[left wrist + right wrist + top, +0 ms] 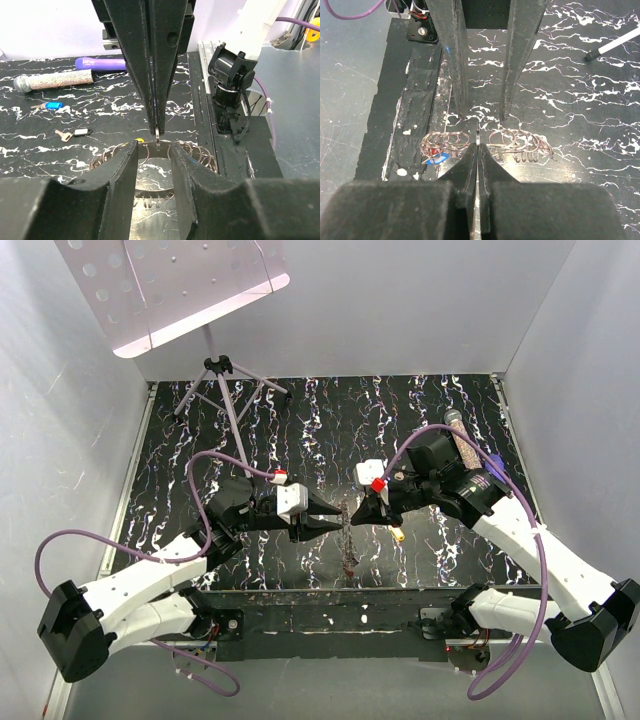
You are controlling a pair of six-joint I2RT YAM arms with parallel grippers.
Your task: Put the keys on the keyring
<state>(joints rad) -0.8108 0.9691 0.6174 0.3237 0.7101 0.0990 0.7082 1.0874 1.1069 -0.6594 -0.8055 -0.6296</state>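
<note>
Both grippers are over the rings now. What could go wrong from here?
1. The right gripper pinches a thin metal piece only at its very tips; it could slip out.
2. The left gripper stands open just short of those tips; closing may bump them or push the rings aside.

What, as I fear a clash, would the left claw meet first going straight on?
Probably the right claw: its shut tips, pinching a small metal piece, stand ahead of the left claw's parted fingers; the gap is unclear.
</note>
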